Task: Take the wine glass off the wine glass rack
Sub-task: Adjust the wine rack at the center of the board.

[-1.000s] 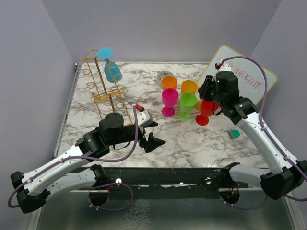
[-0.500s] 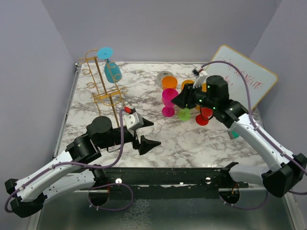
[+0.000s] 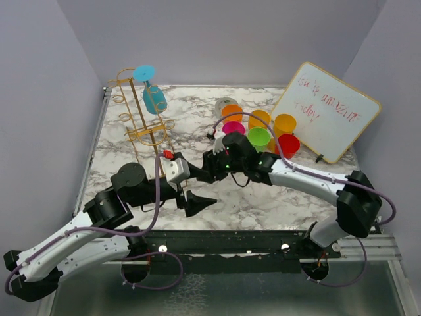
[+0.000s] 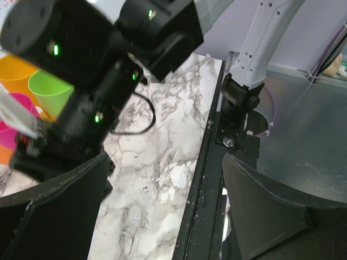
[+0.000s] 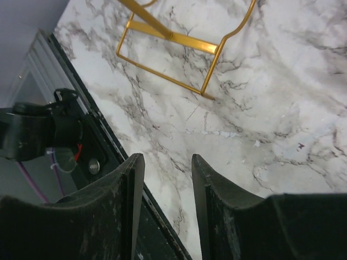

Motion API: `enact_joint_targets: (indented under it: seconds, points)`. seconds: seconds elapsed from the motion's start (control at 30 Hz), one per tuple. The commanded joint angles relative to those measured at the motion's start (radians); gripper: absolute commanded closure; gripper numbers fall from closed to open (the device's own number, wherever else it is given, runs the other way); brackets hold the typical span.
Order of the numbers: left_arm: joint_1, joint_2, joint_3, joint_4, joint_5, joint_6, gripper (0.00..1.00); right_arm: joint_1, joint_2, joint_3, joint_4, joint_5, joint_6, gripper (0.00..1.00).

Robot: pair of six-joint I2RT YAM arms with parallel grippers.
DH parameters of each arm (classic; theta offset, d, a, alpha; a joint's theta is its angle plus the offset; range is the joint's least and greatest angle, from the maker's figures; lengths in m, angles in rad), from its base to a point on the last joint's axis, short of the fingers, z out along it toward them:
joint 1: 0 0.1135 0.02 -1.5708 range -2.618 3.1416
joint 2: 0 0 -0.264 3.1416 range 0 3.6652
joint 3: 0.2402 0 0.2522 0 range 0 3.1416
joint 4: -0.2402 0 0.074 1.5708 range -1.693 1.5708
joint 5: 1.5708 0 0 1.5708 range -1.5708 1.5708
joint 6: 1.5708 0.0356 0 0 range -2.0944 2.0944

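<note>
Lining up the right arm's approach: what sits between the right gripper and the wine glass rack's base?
Nothing: the right wrist view shows only bare marble table between the right gripper and the base of the wine glass rack.

1. Glass [image 3: 155, 99]: teal, hung upside down by its foot on the rack's top arm, with the bowl clear of the surface. It is far beyond the left gripper [image 3: 195, 185].
2. Rack [image 3: 146, 135]: thin gold wire, upright, with curled loop arms. Its rectangular base lies flat on the surface, ahead of the right gripper [image 5: 167, 162] and apart from it.
</note>
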Motion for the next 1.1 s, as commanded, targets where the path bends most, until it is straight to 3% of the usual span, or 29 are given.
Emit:
enact_joint_targets:
  seconds: [0.0,0.37,0.73,1.07]
  points:
    - [0.002,-0.014,0.019,-0.008,0.013,-0.010,0.13,0.047,0.109,-0.019,0.091,0.073,0.002,0.55]
    - [0.002,-0.018,0.024,-0.020,-0.007,-0.004,0.13,0.077,0.366,0.100,0.123,0.014,-0.025,0.57]
    - [0.002,-0.019,0.027,-0.038,-0.022,-0.002,0.13,0.077,0.504,0.214,0.043,0.152,-0.046,0.57]
    - [0.002,-0.021,0.027,-0.042,-0.031,-0.004,0.13,0.089,0.576,0.281,0.114,-0.046,-0.035,0.56]
